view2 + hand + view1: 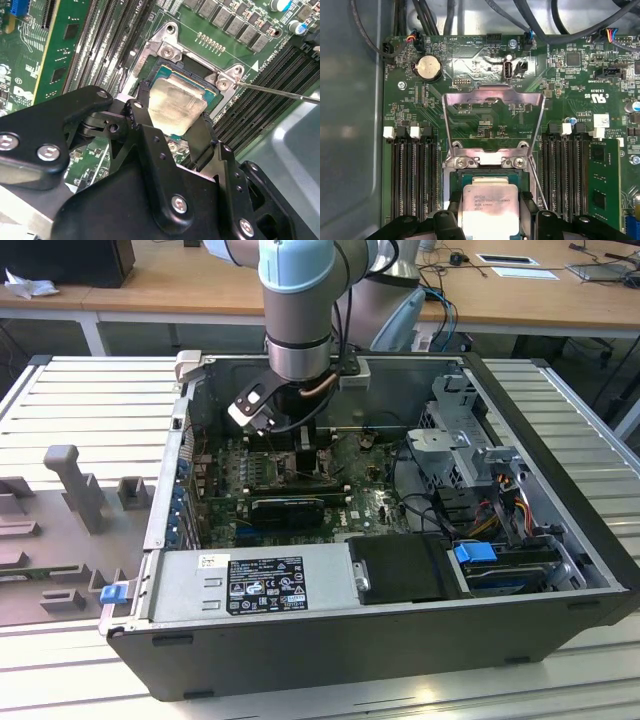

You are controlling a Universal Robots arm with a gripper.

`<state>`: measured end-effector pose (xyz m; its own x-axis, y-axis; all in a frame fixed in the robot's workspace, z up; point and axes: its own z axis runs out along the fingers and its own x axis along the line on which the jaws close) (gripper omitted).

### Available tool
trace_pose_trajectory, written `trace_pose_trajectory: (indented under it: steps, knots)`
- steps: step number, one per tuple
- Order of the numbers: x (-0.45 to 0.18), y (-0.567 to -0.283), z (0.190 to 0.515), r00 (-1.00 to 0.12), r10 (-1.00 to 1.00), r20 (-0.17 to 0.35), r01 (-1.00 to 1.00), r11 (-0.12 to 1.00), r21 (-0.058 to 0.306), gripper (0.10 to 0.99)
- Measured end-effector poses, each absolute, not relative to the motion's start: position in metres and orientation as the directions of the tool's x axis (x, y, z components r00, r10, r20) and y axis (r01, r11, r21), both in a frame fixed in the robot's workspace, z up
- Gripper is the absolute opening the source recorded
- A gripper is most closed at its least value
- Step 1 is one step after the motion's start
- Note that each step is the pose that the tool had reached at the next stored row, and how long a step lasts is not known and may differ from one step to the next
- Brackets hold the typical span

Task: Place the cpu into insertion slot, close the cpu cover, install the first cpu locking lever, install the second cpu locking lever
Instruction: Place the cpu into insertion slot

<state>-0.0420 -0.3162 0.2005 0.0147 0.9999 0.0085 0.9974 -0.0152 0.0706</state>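
My gripper (pixel 303 458) reaches down into the open computer case (pixel 400 640). In both wrist views its black fingers (pixel 141 107) (pixel 454 206) press on two opposite sides of the cpu (pixel 176 104) (pixel 488 204), a pale silvery square. The gripper (pixel 172 119) (pixel 490 209) is shut on it. The cpu sits slightly tilted at the insertion slot (pixel 168 48) (pixel 490 161), over its dark square opening. The cpu cover (pixel 492 94) stands swung open behind the slot. A thin locking lever (pixel 280 93) (pixel 538 186) sticks out beside the slot, unlatched.
Long black memory slots (pixel 412 170) (pixel 567 170) flank the socket. A coin battery (pixel 429 67) and cable plugs sit beyond the cover. The drive cage (pixel 465 440) and power supply (pixel 260 585) crowd the case. Grey fixtures (pixel 75 485) stand on the table at the exterior view's left.
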Motion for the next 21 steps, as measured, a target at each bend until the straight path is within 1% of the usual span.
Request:
trace_pose_trajectory:
  steps: [16,17,18,21]
  knots:
    - [-0.0407,-0.3162,0.1999,0.016,1.0,0.008,0.997,-0.017,0.071,0.537]
    - [-0.0407,-0.3162,0.1999,0.016,1.0,0.008,0.997,-0.017,0.071,0.553]
    - [-0.0407,-0.3162,0.1999,0.016,1.0,0.008,0.997,-0.017,0.071,0.616]
    - [-0.0408,-0.3163,0.2001,0.016,1.0,0.008,0.997,-0.017,0.071,0.616]
